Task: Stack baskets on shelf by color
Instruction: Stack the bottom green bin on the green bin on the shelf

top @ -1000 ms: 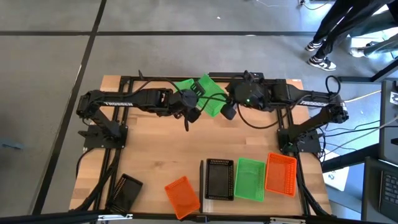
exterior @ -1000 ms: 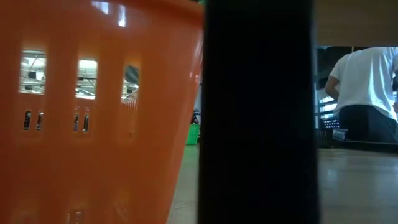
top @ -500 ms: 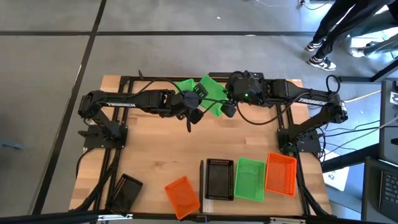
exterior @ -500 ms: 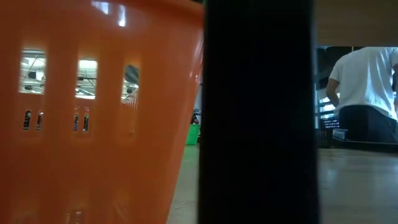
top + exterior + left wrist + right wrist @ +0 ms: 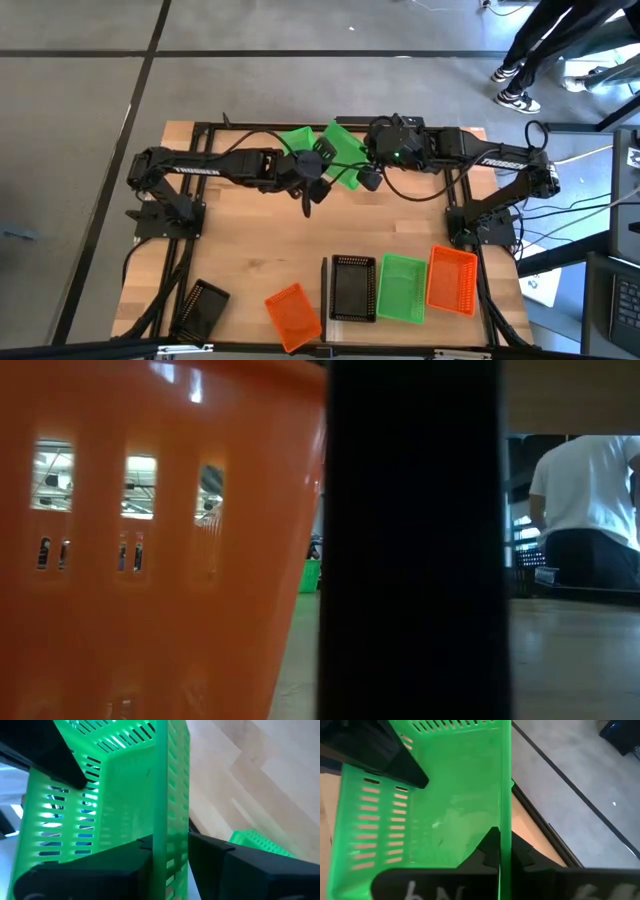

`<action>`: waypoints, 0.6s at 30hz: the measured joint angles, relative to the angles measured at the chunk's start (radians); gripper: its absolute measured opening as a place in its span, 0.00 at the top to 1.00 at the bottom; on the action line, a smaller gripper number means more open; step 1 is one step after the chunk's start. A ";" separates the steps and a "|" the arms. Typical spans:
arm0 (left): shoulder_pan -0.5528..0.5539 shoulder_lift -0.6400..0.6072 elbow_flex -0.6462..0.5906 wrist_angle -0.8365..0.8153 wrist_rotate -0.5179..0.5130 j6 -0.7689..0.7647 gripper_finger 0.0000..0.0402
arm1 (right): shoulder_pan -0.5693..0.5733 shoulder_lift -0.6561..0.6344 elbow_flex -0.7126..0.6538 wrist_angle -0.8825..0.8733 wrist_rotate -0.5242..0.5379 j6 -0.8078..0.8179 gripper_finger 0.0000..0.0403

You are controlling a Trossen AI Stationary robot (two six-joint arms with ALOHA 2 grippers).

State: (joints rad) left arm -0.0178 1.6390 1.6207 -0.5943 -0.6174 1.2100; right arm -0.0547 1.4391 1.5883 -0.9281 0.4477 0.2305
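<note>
I am looking straight down on the table (image 5: pixel 250 250), and both arms are meeting at its 12 o'clock edge. The left arm is reaching in from 9 o'clock, the right arm from 3 o'clock.

At 5 o'clock the shelf (image 5: pixel 345 318) is lying flat, carrying three baskets side by side: a black basket (image 5: pixel 352 288), a green basket (image 5: pixel 402 290) just beside it, and an orange basket (image 5: pixel 451 279) on the 3 o'clock end, tilted slightly and partly off the board. A loose orange one (image 5: pixel 294 314) is sitting at 6 o'clock, turned at an angle, and it is filling most of the low view (image 5: pixel 160 540). A loose black one (image 5: pixel 201 308) is lying at 7 o'clock, near the table's corner.

At 12 o'clock two green baskets are overlapping between the grippers. I am letting go of one (image 5: pixel 115 805) with the left gripper (image 5: pixel 312 172): its fingers (image 5: pixel 125 870) are slightly open either side of a slotted wall. The right gripper (image 5: pixel 362 172) is pinched on the rim of the same basket, its fingers (image 5: pixel 492 850) closed on the thin edge.

Beyond the table a person in a white top (image 5: pixel 585 485) is showing in the low view.
</note>
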 joint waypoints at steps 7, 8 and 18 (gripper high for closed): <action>-0.038 0.000 0.000 0.001 -0.002 -0.034 0.82 | 0.001 0.000 0.001 -0.033 0.020 -0.013 1.00; -0.038 0.000 0.000 0.001 -0.002 -0.057 0.82 | 0.001 0.000 0.001 -0.032 0.020 -0.026 1.00; -0.040 -0.002 0.002 0.000 0.125 -0.350 0.82 | -0.003 0.005 -0.003 -0.047 0.104 -0.129 1.00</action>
State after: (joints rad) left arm -0.0583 1.6367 1.6226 -0.5939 -0.4925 0.8597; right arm -0.0574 1.4439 1.5852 -0.9750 0.5516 0.1014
